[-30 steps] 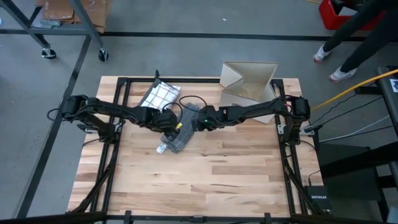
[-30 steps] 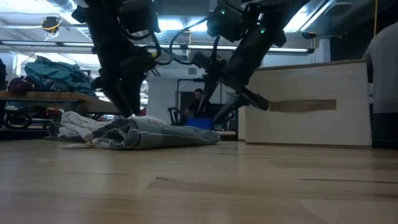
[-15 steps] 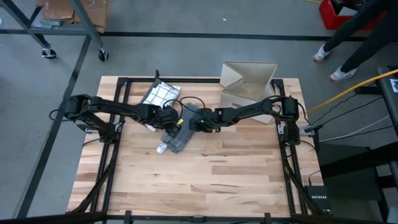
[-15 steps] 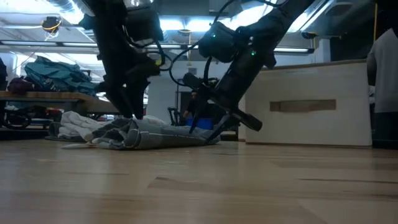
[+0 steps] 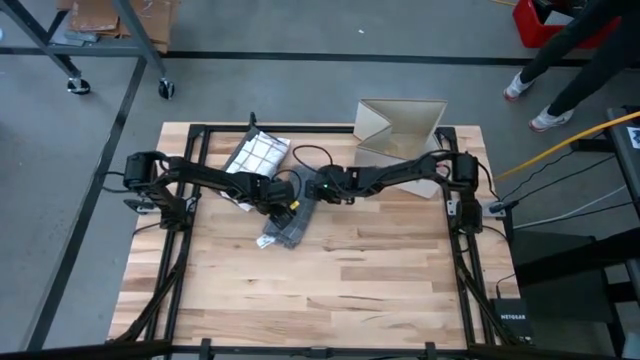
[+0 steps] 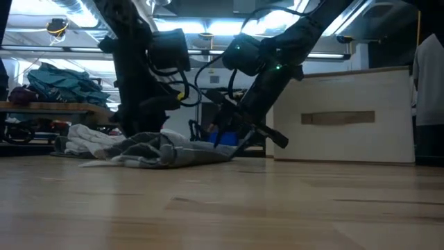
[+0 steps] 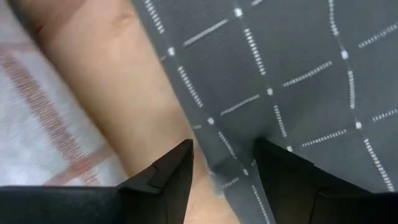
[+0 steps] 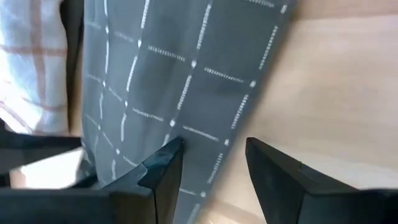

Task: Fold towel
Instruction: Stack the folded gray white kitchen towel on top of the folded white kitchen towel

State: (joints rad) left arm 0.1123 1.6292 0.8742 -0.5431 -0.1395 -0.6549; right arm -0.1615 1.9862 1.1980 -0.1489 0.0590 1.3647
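A grey towel with a thin white check point(image 5: 288, 217) lies crumpled near the table's middle, resting on the wood, and shows as a low heap in the low view point(image 6: 182, 154). My left gripper point(image 5: 283, 193) is open at its far-left edge; in the left wrist view point(image 7: 222, 146) one finger stands over the grey cloth point(image 7: 298, 74) and the other over bare wood. My right gripper point(image 5: 319, 184) is open at the towel's far-right edge point(image 8: 212, 142), slanting down onto the grey cloth point(image 8: 174, 68). My left gripper comes from above with its fingers astride the towel's long edge point(image 7: 214, 168); one finger point(image 7: 280, 168) lies against the cloth. Nothing is pinched. My right gripper stands astride the towel's edge point(image 8: 217, 162); whether its fingers touch the cloth I cannot tell.
A white towel with an orange check point(image 5: 257, 154) lies just beyond the grey one, toward the far-left. An open cardboard box point(image 5: 400, 135) stands at the far-right. Bare wood point(image 5: 340, 280) fills the near half. A person's legs point(image 5: 560, 70) show off the table, far right.
My left gripper has dropped lower at the towel, and the cloth has bunched into a higher hump beside it and shifted slightly right. My right gripper has dropped toward the towel's right end and moved a little toward the far edge.
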